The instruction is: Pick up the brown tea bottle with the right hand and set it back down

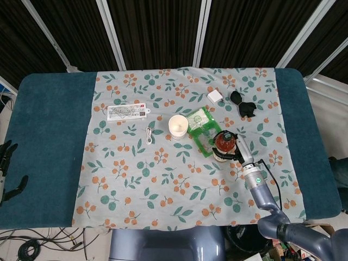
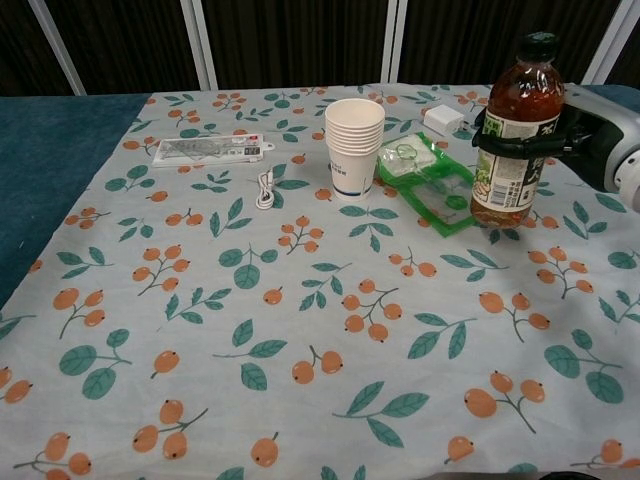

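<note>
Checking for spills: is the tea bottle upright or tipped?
Upright: the brown tea bottle stands vertical, cap on top, with the right robot hand around it.

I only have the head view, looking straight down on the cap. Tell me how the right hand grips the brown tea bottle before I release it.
Observer: In the chest view, the right hand comes in from the side, and its fingers wrap the brown tea bottle around the top of its label. The bottle is upright.
Operator: Report whether the base is down on the cloth.
Observer: The base sits low, at the right edge of the green packet, with its shadow on the cloth just beneath. I cannot tell whether it touches yet.
</note>
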